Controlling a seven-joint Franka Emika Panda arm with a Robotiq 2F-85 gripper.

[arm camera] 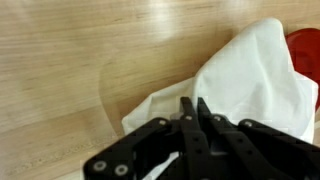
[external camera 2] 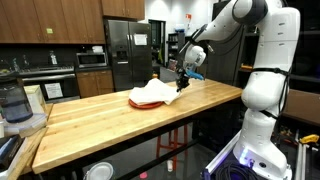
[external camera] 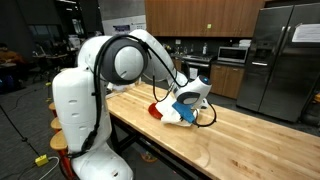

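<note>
A white cloth [external camera 2: 152, 95] lies on the wooden counter [external camera 2: 100, 120], draped over a red object [arm camera: 305, 50] whose edge shows beside it. The cloth also shows in an exterior view [external camera: 172, 115] and fills the right of the wrist view [arm camera: 255, 85]. My gripper [arm camera: 196, 104] has its fingers pressed together, with the tips at the cloth's near edge, and it seems to pinch a fold of the cloth. In both exterior views the gripper [external camera 2: 182, 84] [external camera: 186, 104] sits low over the end of the cloth, close to the counter top.
The long wooden counter [external camera: 250, 140] stretches away from the cloth. A blender jug [external camera 2: 12, 100] stands on another surface beside it. A steel refrigerator [external camera: 285, 60], a microwave [external camera 2: 92, 59] and wooden cabinets line the back wall. Stools stand under the counter.
</note>
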